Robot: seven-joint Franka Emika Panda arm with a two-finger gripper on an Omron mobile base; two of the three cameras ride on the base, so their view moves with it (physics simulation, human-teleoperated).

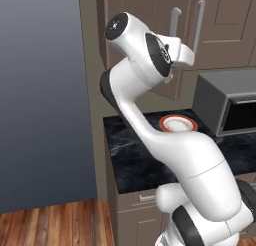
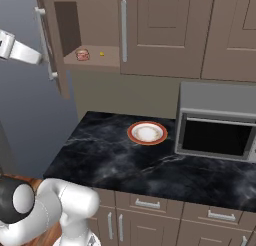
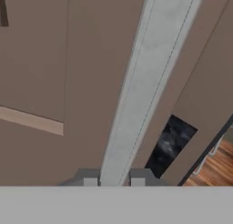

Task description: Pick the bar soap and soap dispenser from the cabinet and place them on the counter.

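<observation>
Brown wooden wall cabinet hangs above the black marble-patterned counter, its left door swung open. The robot's two-finger gripper is clamped on the long silver bar handle of that door, one dark fingertip on each side of the bar. On the inner shelf sits a small brownish rounded thing, possibly the soap dispenser, too small to tell for sure. Near it lies a tiny yellow-orange speck, perhaps the bar soap. An orange-rimmed plate rests on the counter beside a grey microwave
</observation>
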